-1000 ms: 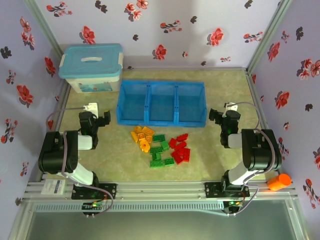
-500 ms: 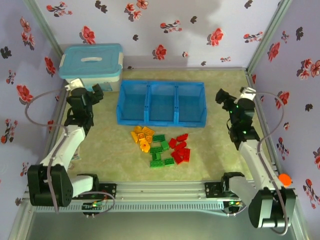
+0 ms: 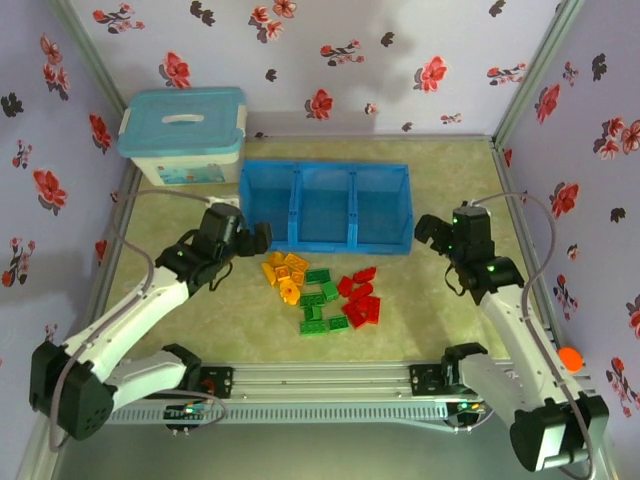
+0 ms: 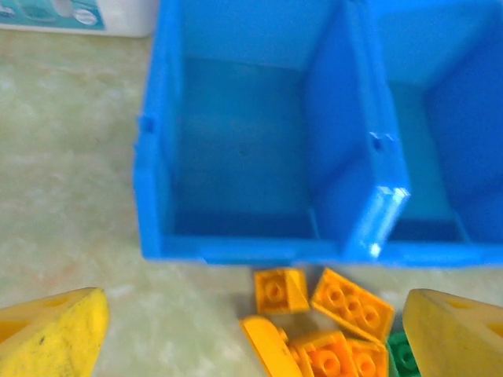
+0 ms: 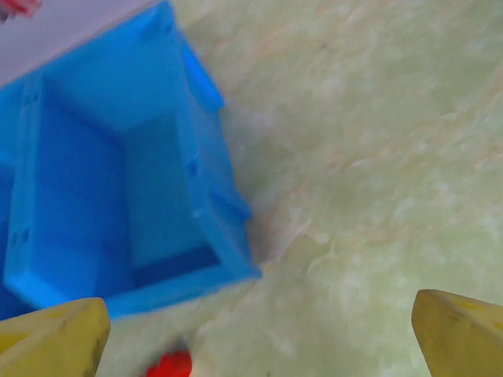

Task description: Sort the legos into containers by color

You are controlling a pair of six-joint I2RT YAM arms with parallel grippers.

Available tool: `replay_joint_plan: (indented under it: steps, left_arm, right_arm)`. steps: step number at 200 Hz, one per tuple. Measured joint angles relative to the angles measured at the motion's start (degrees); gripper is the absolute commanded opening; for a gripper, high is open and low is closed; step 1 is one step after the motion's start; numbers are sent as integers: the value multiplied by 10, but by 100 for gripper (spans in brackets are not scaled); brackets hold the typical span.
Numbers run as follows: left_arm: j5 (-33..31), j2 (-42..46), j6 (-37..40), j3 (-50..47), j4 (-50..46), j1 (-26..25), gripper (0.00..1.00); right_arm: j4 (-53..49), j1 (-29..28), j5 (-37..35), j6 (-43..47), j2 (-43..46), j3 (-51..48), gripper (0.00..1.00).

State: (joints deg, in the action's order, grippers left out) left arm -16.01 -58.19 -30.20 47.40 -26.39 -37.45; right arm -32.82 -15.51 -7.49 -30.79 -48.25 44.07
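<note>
1. Nothing is sorted yet: all the legos (image 3: 322, 295) lie heaped on the table, just short of the tray (image 3: 322, 246).
2. Its three compartments look empty, so every brick is left to move.
3. My left gripper (image 3: 252, 238) is spread wide and holds nothing. The orange bricks (image 4: 346, 302) lie below its fingertips, with the left compartment just beyond.
4. My right gripper (image 3: 432, 232) gapes wide and empty beside the tray's right end.

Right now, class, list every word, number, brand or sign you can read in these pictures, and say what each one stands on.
No text can be read anywhere.
Storage box: there is a teal printed band on its white front, but it is too small and blurred to read.
Blue tray: no writing can be seen.
Legos: no lettering can be made out.
</note>
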Motion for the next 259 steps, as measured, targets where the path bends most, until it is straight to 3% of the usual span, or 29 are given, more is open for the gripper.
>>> replay_joint_plan:
  steps: [57,112,259]
  left_arm:
    - [-10,94,-76,-91,-55,-57,92]
    - [-10,103,-106,-108,-67,-80,90]
    - [-2,-24,-165,-145,34,-153,82]
  right_arm:
    - [-74,-85,-7,-27,31,3,97]
    - [-110,-133,-17,-43,8,23,93]
    - [-104,-207,-29,-95,-5,-29,83]
